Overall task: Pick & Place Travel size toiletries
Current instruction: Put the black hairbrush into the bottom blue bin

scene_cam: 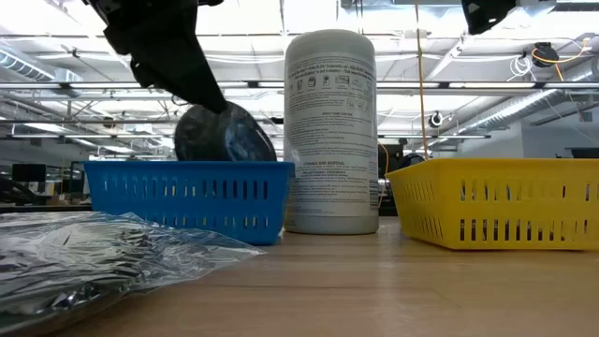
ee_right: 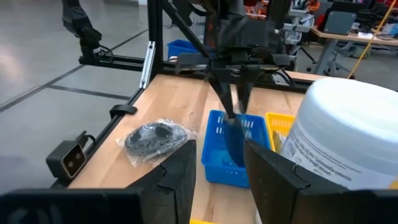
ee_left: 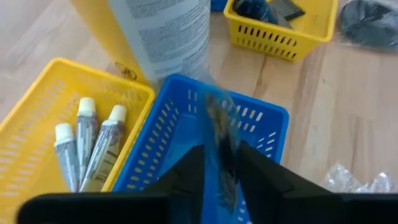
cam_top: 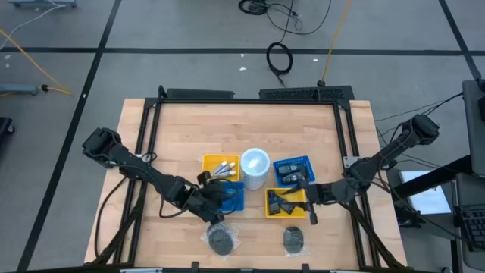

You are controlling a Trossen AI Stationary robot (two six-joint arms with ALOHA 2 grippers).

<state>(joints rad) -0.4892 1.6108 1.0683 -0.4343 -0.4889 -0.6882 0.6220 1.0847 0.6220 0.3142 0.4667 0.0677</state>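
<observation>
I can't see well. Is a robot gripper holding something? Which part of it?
Yes. The left gripper pinches the top edge of a dark round piece in clear wrap, hanging over the blue basket. The right gripper holds nothing.

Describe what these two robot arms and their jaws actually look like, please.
Both arms are dark, nearly black, built of slim jointed segments with bulkier rounded housings at the joints. The left gripper and right gripper each end in two flat, tapering dark fingers. Black cables trail off the table beside each arm. No markings show.

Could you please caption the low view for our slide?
Left end effector lowers a wrapped dark round piece into the blue basket.
</observation>
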